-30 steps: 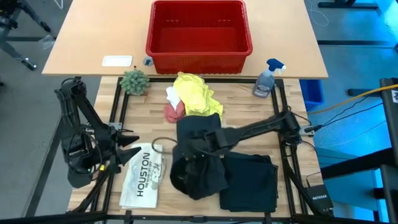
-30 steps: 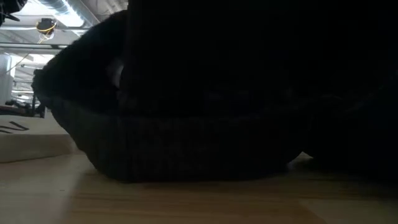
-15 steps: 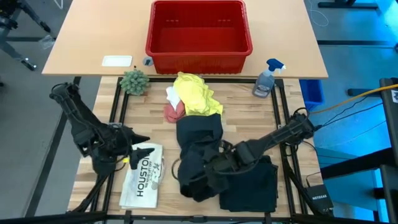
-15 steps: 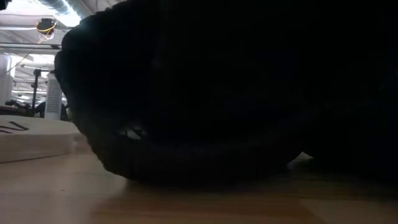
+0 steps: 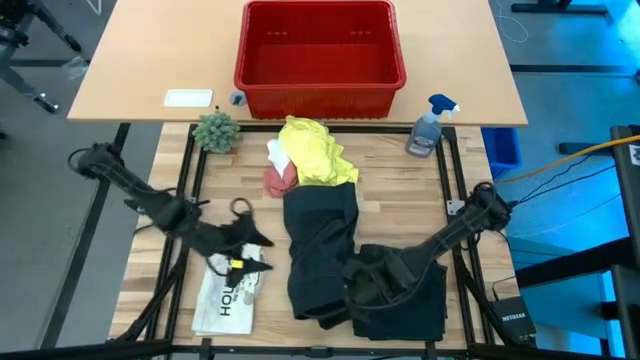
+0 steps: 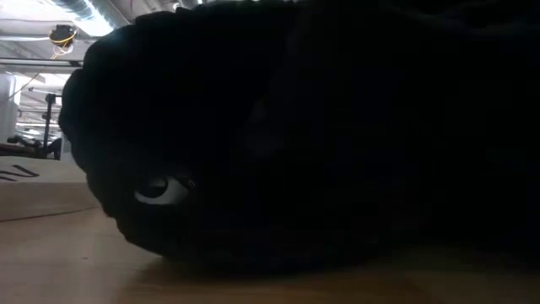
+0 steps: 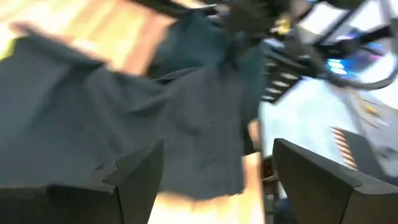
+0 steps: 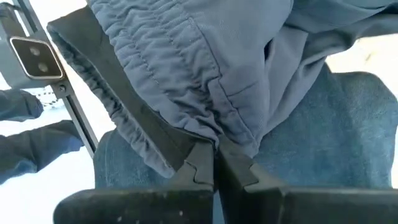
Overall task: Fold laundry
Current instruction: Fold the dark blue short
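Dragged toward the near right corner since a second ago: black trousers, now stretched in a long dark strip down the middle of the wooden table, far end just below the yellow T-shirt, near end bunched against a second dark piece lying flat at the near right. Pinched at the gathered waistband by the right gripper, fingers pressed tightly together on a fold of the cloth, as seen in the right wrist view. Approached from the left by the left gripper, swung inward over the white "HOUSTON" item since the earlier frames; fingers spread wide, holding nothing, trousers fabric filling that wrist view ahead of them. Low view almost wholly blocked by a dark mound of cloth close to the lens.

Farther out: yellow T-shirt crumpled in a heap at the far middle of the table, small white cloth and small pink cloth touching its left side, none of them flattened. Beyond those, red basket holding nothing visible, small potted plant to its left, spray bottle to its right.

Judged early in the task: trousers only being laid out, no clean fold yet; three smaller garments not yet started.
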Robot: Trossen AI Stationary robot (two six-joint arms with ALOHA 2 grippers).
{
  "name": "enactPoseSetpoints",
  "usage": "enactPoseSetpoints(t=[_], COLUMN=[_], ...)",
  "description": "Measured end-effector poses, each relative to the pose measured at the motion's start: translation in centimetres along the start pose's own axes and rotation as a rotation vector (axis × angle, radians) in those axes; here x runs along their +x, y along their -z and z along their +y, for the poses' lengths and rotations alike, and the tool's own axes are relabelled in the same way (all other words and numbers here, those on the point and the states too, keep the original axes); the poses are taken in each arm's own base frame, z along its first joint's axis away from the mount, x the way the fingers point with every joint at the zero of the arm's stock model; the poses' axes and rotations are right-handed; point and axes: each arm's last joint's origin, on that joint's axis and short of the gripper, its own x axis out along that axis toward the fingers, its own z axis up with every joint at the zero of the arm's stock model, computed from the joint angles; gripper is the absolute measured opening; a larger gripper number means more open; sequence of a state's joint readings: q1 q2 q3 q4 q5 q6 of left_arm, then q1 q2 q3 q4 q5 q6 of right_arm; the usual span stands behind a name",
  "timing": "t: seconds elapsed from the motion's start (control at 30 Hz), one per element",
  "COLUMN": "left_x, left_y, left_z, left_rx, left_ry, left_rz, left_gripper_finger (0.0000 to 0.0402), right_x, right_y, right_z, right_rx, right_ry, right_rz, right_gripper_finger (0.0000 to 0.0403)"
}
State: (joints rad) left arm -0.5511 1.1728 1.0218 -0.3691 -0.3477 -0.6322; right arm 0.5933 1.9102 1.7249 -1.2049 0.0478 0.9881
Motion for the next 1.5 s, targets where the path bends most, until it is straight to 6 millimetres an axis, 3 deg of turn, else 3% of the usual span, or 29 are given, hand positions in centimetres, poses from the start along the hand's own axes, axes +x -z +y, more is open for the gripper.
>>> enactPoseSetpoints(t=[0.13,0.33,0.47,0.57,0.8,0.97,1.07,1.27,1.4,1.5], left_x=[4.0,10.4,13.4,14.1,13.6,12.7,12.0,13.2,16.0,18.6], left_y=[-0.6,0.7,1.5,2.0,2.5,3.5,4.3,6.9,8.4,9.8], left_z=[0.8,2.1,2.2,2.2,0.8,-1.9,-3.7,-7.8,-11.4,-12.6], left_rx=[0.036,0.058,0.039,0.017,0.004,-0.05,-0.097,-0.25,-0.255,-0.252], left_ry=[0.127,0.248,0.345,0.343,0.241,0.169,0.155,0.213,0.228,0.103], left_rz=[0.059,0.17,0.174,0.183,0.102,-0.024,-0.092,-0.158,-0.14,-0.111], left_gripper_finger=[0.0289,0.0289,0.0289,0.0289,0.0289,0.0289,0.028,0.0247,0.0236,0.0236], right_x=[0.0,0.0,0.1,0.0,-0.5,-0.9,-0.2,-0.2,-0.5,-0.7], right_y=[0.1,0.1,0.7,1.2,3.4,5.2,5.1,5.6,6.0,6.6], right_z=[0.1,0.1,0.5,0.8,1.9,1.7,1.2,1.5,1.5,1.5], right_rx=[-0.001,-0.003,0.022,0.05,0.123,0.135,0.139,0.092,0.069,0.04], right_ry=[0.007,0.029,0.083,0.077,0.092,0.174,0.217,0.248,0.261,0.286], right_rz=[-0.011,-0.047,-0.136,-0.144,-0.253,-0.258,-0.288,-0.399,-0.421,-0.453], right_gripper_finger=[0.0,0.0,0.0008,0.0045,0.0163,0.0196,0.0164,0.0021,0.0011,0.0007])
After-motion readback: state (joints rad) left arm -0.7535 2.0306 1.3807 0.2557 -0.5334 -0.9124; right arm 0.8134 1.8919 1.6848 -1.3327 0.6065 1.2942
